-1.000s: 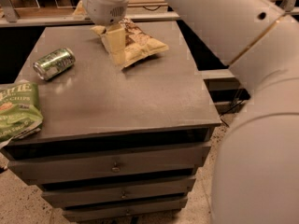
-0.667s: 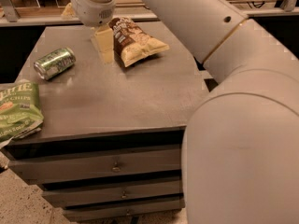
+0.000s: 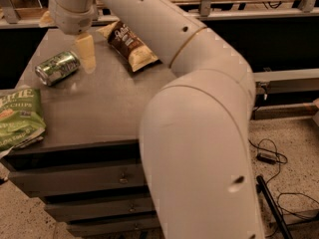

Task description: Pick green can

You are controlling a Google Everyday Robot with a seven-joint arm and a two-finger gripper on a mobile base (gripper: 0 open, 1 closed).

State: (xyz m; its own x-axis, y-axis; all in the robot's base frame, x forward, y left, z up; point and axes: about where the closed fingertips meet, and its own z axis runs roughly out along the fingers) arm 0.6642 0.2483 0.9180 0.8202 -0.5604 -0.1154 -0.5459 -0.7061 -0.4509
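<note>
Careful — your end effector (image 3: 85, 54), empty, whether open or closed unclear, hangs at two o'clock of the green can (image 3: 57, 67) — a nudge could roll it.

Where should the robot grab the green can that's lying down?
Probably around its round middle, coming down from above. The green can lies on its side on the cabinet top, so its curved sides are free. The gripper hovers just beside it.
</note>
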